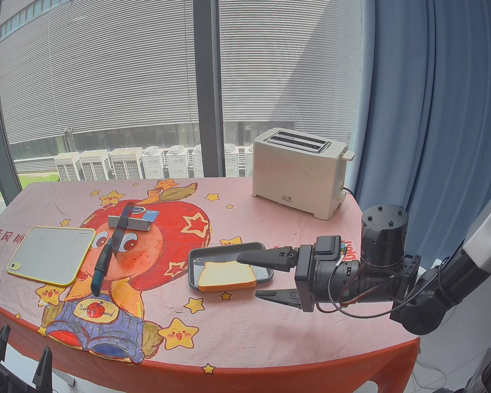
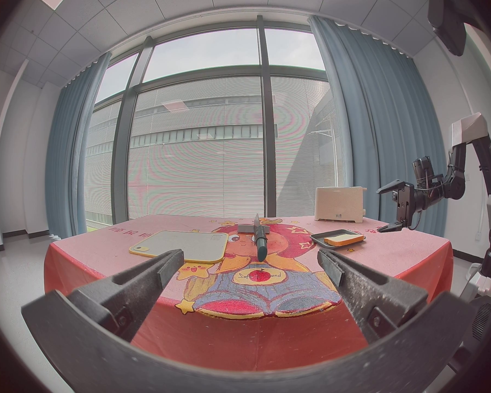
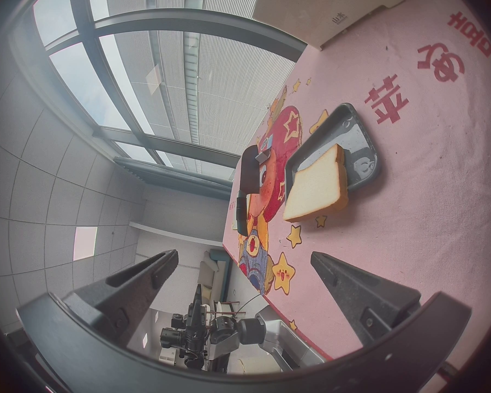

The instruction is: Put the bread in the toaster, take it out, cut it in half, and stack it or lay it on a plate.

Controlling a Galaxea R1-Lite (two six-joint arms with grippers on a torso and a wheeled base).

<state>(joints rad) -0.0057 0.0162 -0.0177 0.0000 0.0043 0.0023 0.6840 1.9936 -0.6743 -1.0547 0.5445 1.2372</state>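
A slice of bread lies in a dark grey tray, overhanging the tray's near rim. My right gripper hovers open just right of the slice, one finger over the tray and one in front of it, holding nothing. The white toaster stands at the back right with both slots empty. A dark-handled knife rests tilted on a small metal stand. My left gripper is open, low before the table's front left edge.
A pale cutting board with a yellow-green rim lies at the left of the table. A window and a blue curtain stand behind. The red tablecloth's front edge runs close below the right gripper.
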